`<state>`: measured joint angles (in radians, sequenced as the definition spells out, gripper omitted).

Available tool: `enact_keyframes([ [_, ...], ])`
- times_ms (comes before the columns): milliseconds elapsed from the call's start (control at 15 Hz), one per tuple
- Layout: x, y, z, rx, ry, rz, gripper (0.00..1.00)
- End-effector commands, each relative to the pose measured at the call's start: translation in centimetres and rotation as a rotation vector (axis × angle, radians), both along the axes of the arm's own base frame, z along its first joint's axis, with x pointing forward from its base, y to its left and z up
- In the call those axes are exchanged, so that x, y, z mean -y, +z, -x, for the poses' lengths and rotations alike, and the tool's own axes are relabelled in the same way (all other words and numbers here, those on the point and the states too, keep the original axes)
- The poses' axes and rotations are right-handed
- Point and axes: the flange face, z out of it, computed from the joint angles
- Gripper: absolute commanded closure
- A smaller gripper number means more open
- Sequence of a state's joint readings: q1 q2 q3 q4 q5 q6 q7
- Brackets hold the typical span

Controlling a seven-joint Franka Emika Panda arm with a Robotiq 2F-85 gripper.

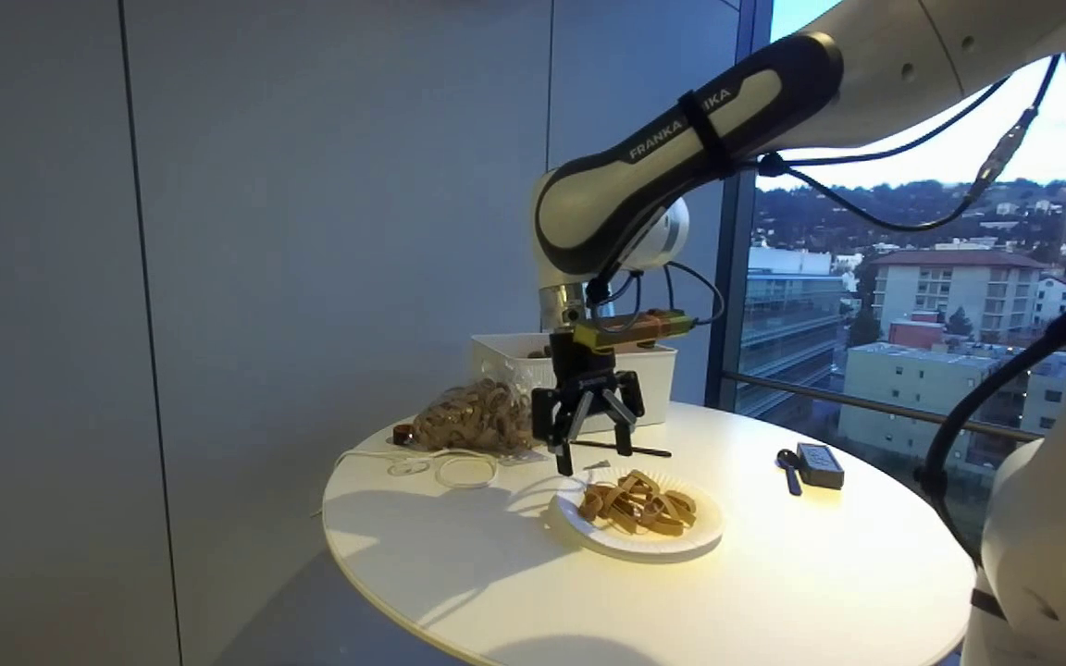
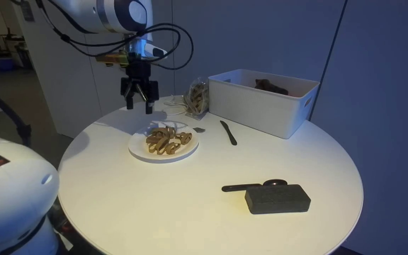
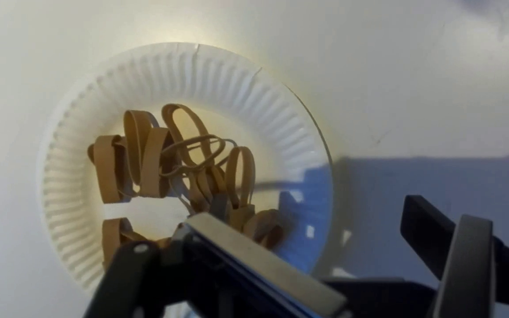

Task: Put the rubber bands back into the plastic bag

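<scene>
Several tan rubber bands [image 1: 630, 507] lie in a loose pile on a white paper plate [image 1: 644, 554]. The pile [image 2: 161, 144] and plate [image 2: 135, 151] show in an exterior view too, and the wrist view shows the bands [image 3: 153, 163] on the plate [image 3: 201, 73] close up. A clear plastic bag [image 1: 482, 418] with many tan bands inside stands by the white box; it also shows in an exterior view [image 2: 198, 100]. Its opening cannot be made out. My gripper [image 1: 594, 455] is open and empty, above the plate's edge on the bag side; it also shows here [image 2: 139, 108] and in the wrist view [image 3: 305, 213].
A white box [image 2: 253, 106] with a brown item [image 2: 270, 87] stands behind. A black knife [image 2: 228, 132] and a small grey piece [image 2: 199, 130] lie between plate and box. A white cable [image 1: 466, 474] lies by the bag. A black spoon [image 2: 241, 187] and dark block [image 2: 278, 200] lie further off.
</scene>
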<state>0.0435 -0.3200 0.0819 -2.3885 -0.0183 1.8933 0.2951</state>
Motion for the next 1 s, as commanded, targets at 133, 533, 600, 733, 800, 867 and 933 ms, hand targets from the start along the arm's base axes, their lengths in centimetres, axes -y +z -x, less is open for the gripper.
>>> enact_keyframes([
  [133,3.4,-3.3,1.7,0.050,-0.114,-0.058,0.00],
  [533,6.0,-6.3,1.8,0.134,-0.143,-0.011,0.00],
  [600,6.5,-6.6,1.8,0.149,-0.147,-0.006,0.00],
  [733,7.6,-7.3,1.7,0.171,-0.154,0.005,0.00],
  [800,8.0,-7.7,1.7,0.176,-0.161,0.011,0.00],
  [867,8.3,-7.9,1.7,0.179,-0.169,-0.008,0.25],
  [933,8.6,-8.2,1.7,0.182,-0.172,-0.018,0.25],
])
